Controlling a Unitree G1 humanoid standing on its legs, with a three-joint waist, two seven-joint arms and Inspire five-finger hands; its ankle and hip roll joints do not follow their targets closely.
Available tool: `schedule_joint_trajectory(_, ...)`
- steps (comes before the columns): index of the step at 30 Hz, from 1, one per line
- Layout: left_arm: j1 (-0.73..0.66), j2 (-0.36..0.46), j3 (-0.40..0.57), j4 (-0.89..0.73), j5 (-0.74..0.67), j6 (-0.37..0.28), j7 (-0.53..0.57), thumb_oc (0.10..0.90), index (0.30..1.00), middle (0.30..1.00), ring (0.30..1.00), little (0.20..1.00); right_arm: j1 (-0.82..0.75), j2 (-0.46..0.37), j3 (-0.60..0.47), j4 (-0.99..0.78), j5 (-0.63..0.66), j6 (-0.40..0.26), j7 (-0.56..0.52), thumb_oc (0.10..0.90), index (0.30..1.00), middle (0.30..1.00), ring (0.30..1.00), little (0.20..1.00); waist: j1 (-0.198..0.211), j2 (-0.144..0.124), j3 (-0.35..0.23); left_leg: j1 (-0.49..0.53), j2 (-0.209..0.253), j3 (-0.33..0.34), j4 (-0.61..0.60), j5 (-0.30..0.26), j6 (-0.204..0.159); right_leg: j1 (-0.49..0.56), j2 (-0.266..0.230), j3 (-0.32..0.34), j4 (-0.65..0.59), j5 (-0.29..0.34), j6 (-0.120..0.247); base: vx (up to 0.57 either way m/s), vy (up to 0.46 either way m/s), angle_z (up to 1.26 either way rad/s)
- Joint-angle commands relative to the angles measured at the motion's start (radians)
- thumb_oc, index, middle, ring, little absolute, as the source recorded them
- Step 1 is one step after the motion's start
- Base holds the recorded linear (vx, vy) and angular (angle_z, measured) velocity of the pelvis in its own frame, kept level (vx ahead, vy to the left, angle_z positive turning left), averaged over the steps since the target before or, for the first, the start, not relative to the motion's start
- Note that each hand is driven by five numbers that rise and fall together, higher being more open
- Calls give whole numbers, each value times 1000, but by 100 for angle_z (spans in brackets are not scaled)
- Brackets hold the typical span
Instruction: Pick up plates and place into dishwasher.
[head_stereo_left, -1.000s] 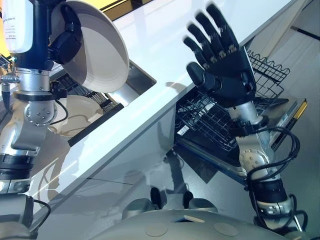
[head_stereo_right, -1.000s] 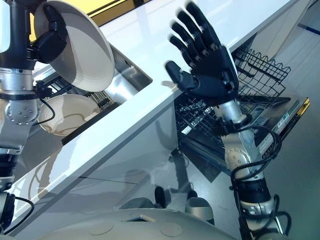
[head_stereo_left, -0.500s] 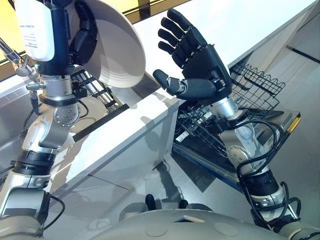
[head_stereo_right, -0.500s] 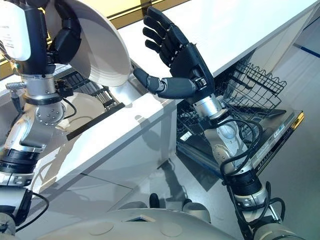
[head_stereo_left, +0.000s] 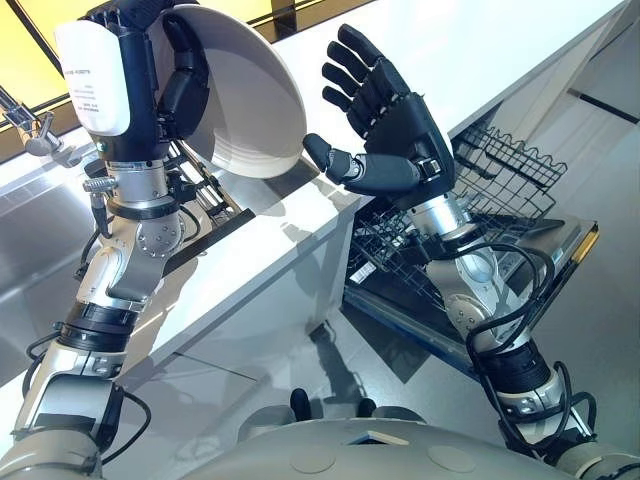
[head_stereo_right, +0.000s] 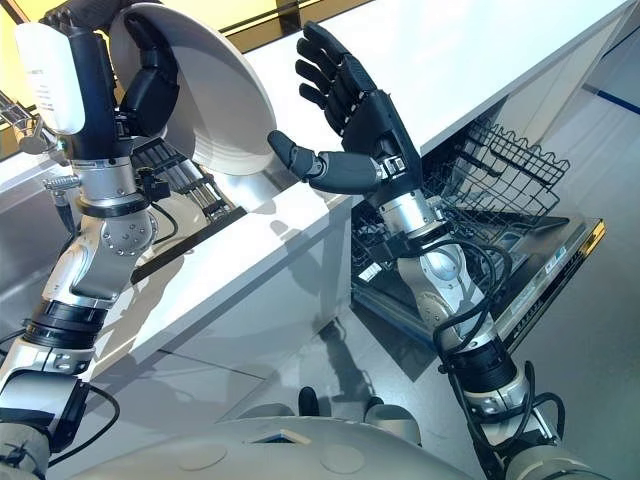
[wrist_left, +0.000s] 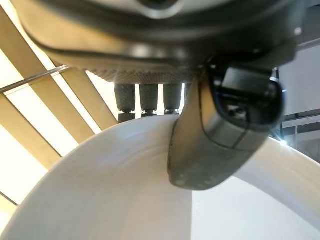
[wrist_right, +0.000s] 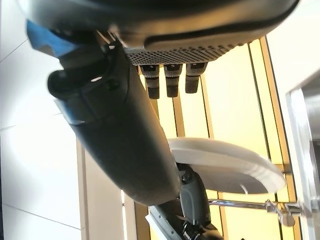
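Observation:
A white plate (head_stereo_left: 250, 100) is held up on edge above the sink, its hollow side turned toward my right hand. My left hand (head_stereo_left: 180, 75) is shut on its far rim. In the left wrist view the thumb (wrist_left: 220, 130) lies over the plate (wrist_left: 125, 190) and the fingers curl behind the rim. My right hand (head_stereo_left: 400, 130) is raised beside the plate, open, with its fingers spread. Its thumb reaches toward the plate's lower edge, a small gap between them. The right wrist view shows the plate (wrist_right: 225, 167) past the thumb (wrist_right: 120, 130).
The white counter (head_stereo_left: 470, 50) runs diagonally across the view. Below its right part, the dishwasher's wire rack (head_stereo_left: 500, 180) is pulled out over the lowered door (head_stereo_left: 560, 250). On the left are the steel sink (head_stereo_left: 30, 220), a faucet (head_stereo_left: 35, 135) and a dark rack (head_stereo_left: 205, 190).
The camera has shifted. My left hand brought the plate rightward and my right hand moved left, so the thumb now sits close under the plate's rim.

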Motion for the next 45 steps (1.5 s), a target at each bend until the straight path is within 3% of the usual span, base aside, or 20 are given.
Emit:
schedule_joint_trajectory(1, -175, 36, -22, 28, 9, 11, 86, 100, 300, 300, 300, 200, -162, 66, -8, -43, 54, -61, 24, 800, 900, 900, 900, 900, 6, 7, -85, 38, -10, 26, 6, -120, -33, -46, 28, -44, 78, -68, 31, 0, 0, 0)
schedule_joint_trajectory(9, -154, -9, -40, 27, -6, -80, 89, 100, 300, 300, 300, 200, -152, 85, 15, -10, 32, 8, 4, 800, 900, 900, 900, 900, 9, 3, -84, 38, -13, 21, 9, -123, -30, -44, 30, -41, 70, -68, 27, 17, -1, 0)
schedule_joint_trajectory(13, -138, -43, -68, -25, 5, -129, 78, 100, 300, 300, 300, 200, -129, 89, 22, 8, -13, 5, -42, 800, 900, 900, 900, 900, 9, 1, -82, 40, -12, 15, 8, -124, -27, -41, 31, -38, 73, -73, 27, 32, -6, 1)
schedule_joint_trajectory(14, -133, -54, -75, -39, 11, -134, 73, 100, 300, 300, 300, 200, -123, 92, 23, 14, -44, -10, -67, 471, 618, 618, 618, 571, 9, 1, -81, 40, -12, 12, 7, -124, -27, -42, 32, -36, 74, -73, 26, 0, 0, 0)
schedule_joint_trajectory(16, -126, -70, -86, -66, 20, -138, 67, 100, 300, 300, 300, 200, -113, 90, 19, 27, -114, -37, -131, 100, 300, 300, 300, 200, 8, 1, -80, 41, -13, 8, 7, -125, -26, -42, 34, -33, 75, -74, 28, 0, 0, 0)
schedule_joint_trajectory(21, -95, -80, -82, -129, 15, -154, 73, 100, 300, 300, 300, 200, -83, 71, -19, 30, -248, -80, -256, 100, 300, 300, 300, 200, 2, 5, -72, 44, -14, 2, 3, -128, -23, -43, 38, -21, 77, -75, 29, 0, 0, 0)
schedule_joint_trajectory(29, -32, -119, -55, -235, -89, -188, -21, 100, 300, 300, 300, 200, -36, 60, -79, 40, -297, -148, -380, 100, 300, 300, 300, 200, 5, 8, -61, 43, -18, -15, 4, -129, -22, -45, 40, -17, 79, -73, 32, -1, 0, 1)
schedule_joint_trajectory(30, -21, -123, -54, -239, -118, -191, -43, 196, 382, 382, 382, 296, -30, 59, -85, 40, -308, -158, -394, 100, 300, 300, 300, 200, 7, 8, -60, 43, -18, -16, 4, -129, -21, -44, 39, -20, 77, -73, 33, 0, 0, 0)
schedule_joint_trajectory(31, 4, -135, -51, -244, -175, -199, -90, 504, 646, 646, 646, 604, -20, 57, -101, 37, -322, -170, -409, 100, 300, 300, 300, 200, 11, 8, -57, 43, -19, -18, 5, -129, -21, -42, 37, -23, 76, -72, 33, 0, 0, 0)
schedule_joint_trajectory(32, 15, -140, -48, -248, -217, -199, -122, 707, 820, 820, 820, 807, -15, 56, -106, 37, -325, -172, -413, 100, 300, 300, 300, 200, 12, 8, -57, 43, -19, -19, 5, -129, -20, -41, 36, -24, 75, -72, 34, 0, 0, 0)
schedule_joint_trajectory(33, 40, -153, -44, -250, -307, -219, -187, 800, 900, 900, 900, 900, -4, 53, -118, 38, -321, -180, -414, 100, 300, 300, 300, 200, 15, 8, -56, 45, -20, -21, 5, -129, -19, -40, 36, -26, 74, -72, 35, 0, 0, 0)
schedule_joint_trajectory(39, 115, -190, -45, -246, -613, -201, -482, 800, 900, 900, 900, 900, 29, 46, -164, 52, -327, -219, -411, 100, 300, 300, 300, 200, 20, 10, -48, 46, -21, -21, 5, -128, -15, -40, 35, -28, 71, -66, 39, -3, 0, 1)
schedule_joint_trajectory(45, 146, -178, -25, -232, -709, -184, -597, 800, 900, 900, 900, 900, 35, 30, -204, 79, -330, -250, -427, 100, 300, 300, 300, 200, 24, 13, -48, 45, -21, -20, 6, -128, -13, -39, 34, -24, 63, -60, 41, 0, 0, 0)
